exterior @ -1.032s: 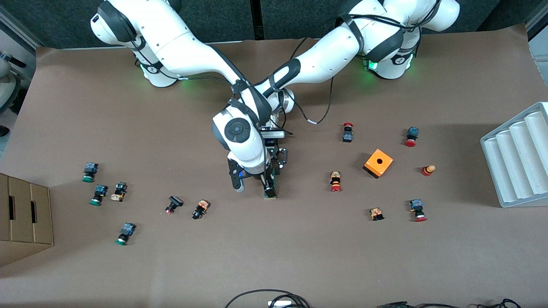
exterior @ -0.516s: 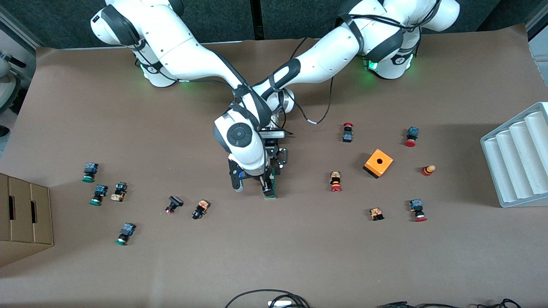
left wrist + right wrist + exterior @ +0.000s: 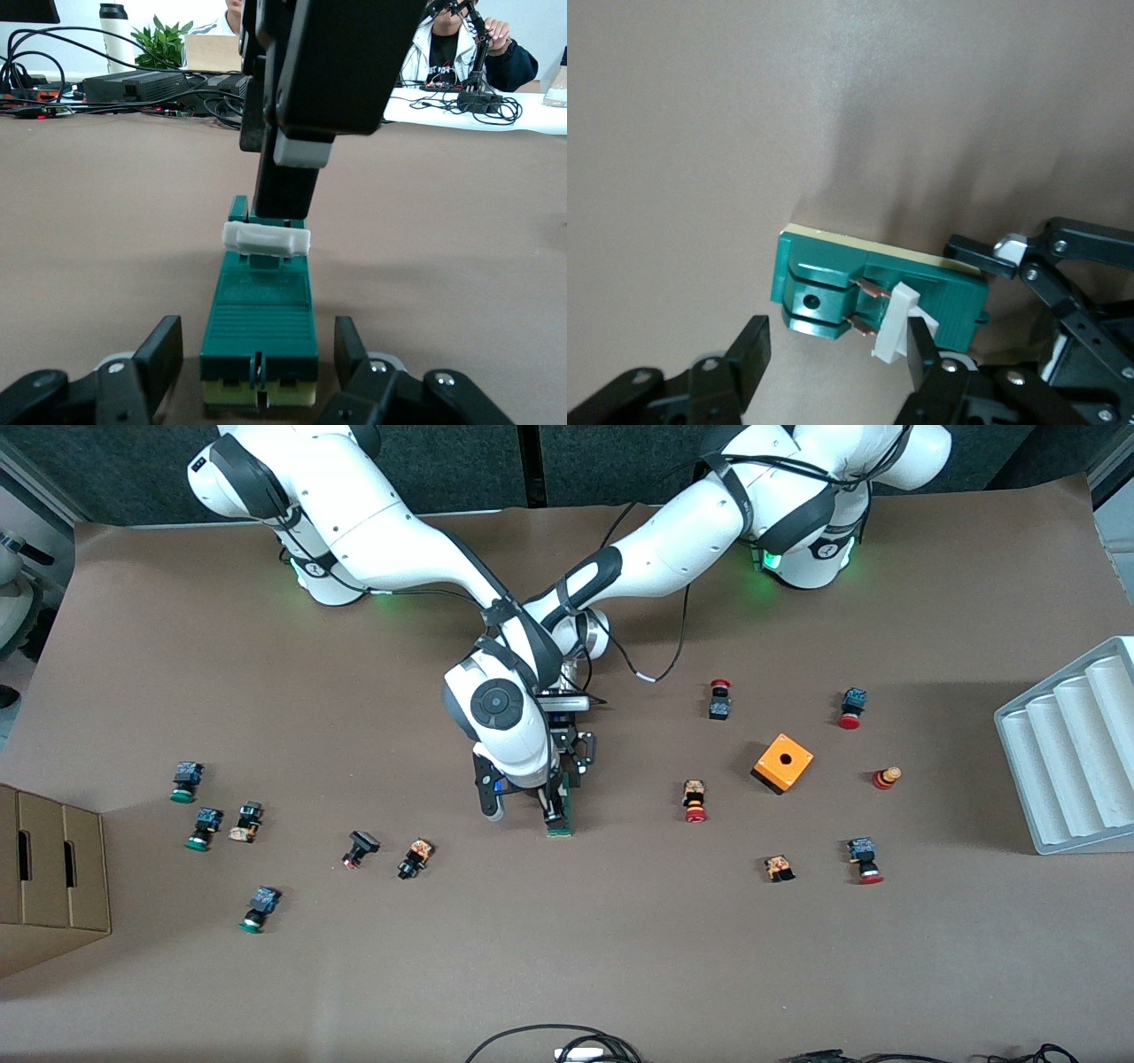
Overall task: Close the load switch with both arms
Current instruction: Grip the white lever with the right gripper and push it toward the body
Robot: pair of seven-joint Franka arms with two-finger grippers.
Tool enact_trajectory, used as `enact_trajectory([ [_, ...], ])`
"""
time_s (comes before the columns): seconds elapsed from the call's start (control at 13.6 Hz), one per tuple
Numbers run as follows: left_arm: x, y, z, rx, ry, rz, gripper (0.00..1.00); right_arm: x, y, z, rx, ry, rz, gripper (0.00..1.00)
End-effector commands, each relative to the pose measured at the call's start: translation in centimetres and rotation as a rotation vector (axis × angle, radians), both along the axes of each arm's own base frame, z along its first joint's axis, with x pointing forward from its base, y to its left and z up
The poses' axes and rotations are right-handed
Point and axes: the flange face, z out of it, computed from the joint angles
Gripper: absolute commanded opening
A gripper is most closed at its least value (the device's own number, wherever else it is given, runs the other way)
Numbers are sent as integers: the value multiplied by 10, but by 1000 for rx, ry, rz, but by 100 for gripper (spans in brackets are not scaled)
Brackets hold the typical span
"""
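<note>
The load switch (image 3: pixel 559 821) is a dark-green block on a pale base, lying flat on the brown table at its middle. My left gripper (image 3: pixel 567 779) is low over it and open. In the left wrist view its fingers (image 3: pixel 164 354) stand either side of the switch (image 3: pixel 261 310) with small gaps. My right gripper (image 3: pixel 523 810) is open above the switch's end with the white sliding piece (image 3: pixel 266 239). In the right wrist view one of its fingers (image 3: pixel 921 341) is in front of that white piece (image 3: pixel 893 323) on the switch (image 3: pixel 833 283). The two arms cross above the table's middle.
Small red- and green-capped push buttons lie scattered toward both ends of the table. An orange cube with a hole (image 3: pixel 783 763) sits toward the left arm's end, with a white ribbed tray (image 3: pixel 1076 748) past it. A cardboard box (image 3: pixel 49 872) stands at the right arm's end.
The right arm's wrist has shifted slightly toward the switch. The left arm and the switch have stayed where they were.
</note>
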Motion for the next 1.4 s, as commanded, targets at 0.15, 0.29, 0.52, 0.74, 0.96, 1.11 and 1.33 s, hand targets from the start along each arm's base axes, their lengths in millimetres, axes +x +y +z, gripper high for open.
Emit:
enact_trajectory([
  [0.15, 0, -5, -2, -14, -29, -1, 77, -12, 1, 2, -16, 66, -10, 62],
  [0.29, 0, -5, -2, -14, -29, -1, 77, -17, 3, -1, -16, 77, -17, 61],
  [0.52, 0, -5, -2, -14, -29, -1, 77, -22, 7, -3, -23, 88, -12, 59],
  [0.74, 0, -5, -2, -14, -29, -1, 77, -28, 7, -10, -33, 98, -10, 58],
  [0.96, 0, -5, -2, -15, -29, -1, 77, -31, 12, -9, -27, 89, -5, 56],
  [1.11, 0, -5, -2, -14, -29, -1, 77, -28, 10, -8, -24, 85, -6, 53],
  [1.33, 0, -5, -2, -15, -29, -1, 77, -27, 13, -8, -13, 65, 2, 49],
])
